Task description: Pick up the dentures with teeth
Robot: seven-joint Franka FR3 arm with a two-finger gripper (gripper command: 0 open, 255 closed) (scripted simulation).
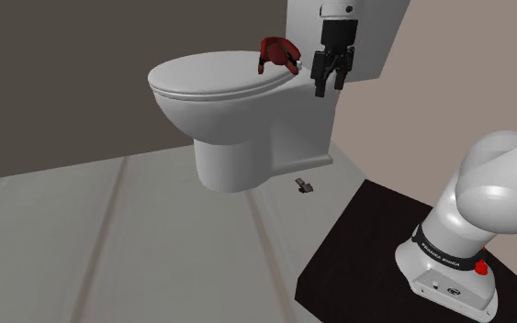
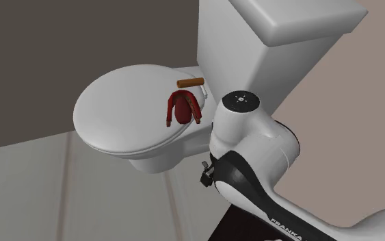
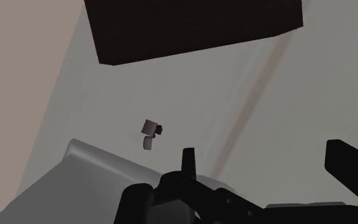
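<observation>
We read this as the approach step, with the grasp not yet begun. The dentures, dark red and arched, sit on the closed toilet lid at its back edge, close to the tank. In the second exterior view a small brown cylinder lies just behind them by the hinge. The gripper hangs beside the tank, to the shoulder view's right of the dentures and apart from them. Its 2 fingers look spread with nothing between them. The wrist view looks down past the toilet at the floor and a small grey object there, so we judge the hand is not yet over the target. To do this well, we would bring the hand across until it sits above the dentures and line the 2 fingers across the arch. We would then descend with the fingers wide, clear of the tank and the brown cylinder, and close only when the fingers straddle the arch.
</observation>
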